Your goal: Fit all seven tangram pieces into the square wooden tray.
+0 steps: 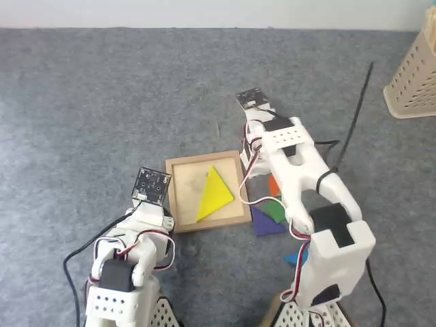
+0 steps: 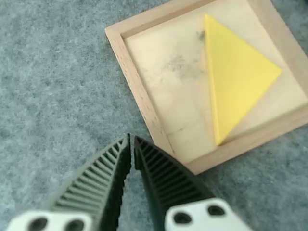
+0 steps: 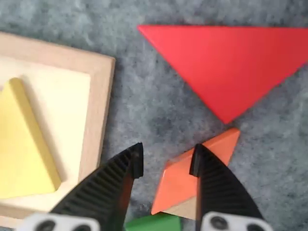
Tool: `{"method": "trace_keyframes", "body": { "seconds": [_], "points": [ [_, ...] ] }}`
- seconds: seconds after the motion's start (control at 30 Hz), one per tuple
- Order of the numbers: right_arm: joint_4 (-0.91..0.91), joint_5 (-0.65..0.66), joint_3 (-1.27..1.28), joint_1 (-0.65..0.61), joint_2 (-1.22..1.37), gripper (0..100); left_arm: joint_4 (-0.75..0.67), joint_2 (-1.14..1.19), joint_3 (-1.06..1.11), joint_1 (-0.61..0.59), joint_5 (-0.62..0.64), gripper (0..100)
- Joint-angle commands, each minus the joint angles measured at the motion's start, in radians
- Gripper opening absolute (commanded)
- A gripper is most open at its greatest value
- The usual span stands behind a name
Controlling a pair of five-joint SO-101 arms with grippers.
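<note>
the right fingers (image 3: 122, 175) stand spread over the orange piece (image 3: 177, 185), likely light, stiff and thin, best pinched across its long edges; the left fingers (image 2: 111, 166) are nearly pressed together.

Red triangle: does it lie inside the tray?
No, the red triangle lies on the grey mat, outside the rim of the tray.
</note>
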Motion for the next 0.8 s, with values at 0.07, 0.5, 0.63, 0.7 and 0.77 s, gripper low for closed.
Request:
{"method": "trace_keyframes", "body": {
  "seconds": [0.07,0.5,0.63,0.7,0.77],
  "points": [
    [0.01,-0.026,0.037,-0.104,-0.165,17.7,0.006,-0.021,-0.019,0.006,0.008,1],
    [-0.097,-0.031,0.135,-0.157,-0.101,17.3,0.006,-0.021,-0.019,0.006,0.008,1],
    [-0.096,-0.029,0.135,-0.097,-0.038,10.7,0.006,-0.021,-0.019,0.006,0.008,1],
    [-0.093,-0.029,0.132,-0.051,-0.031,5.7,0.006,-0.021,-0.019,0.006,0.008,1],
    [-0.082,-0.031,0.118,-0.015,-0.028,2.4,0.006,-0.021,-0.019,0.006,0.008,1]
  ]
}}
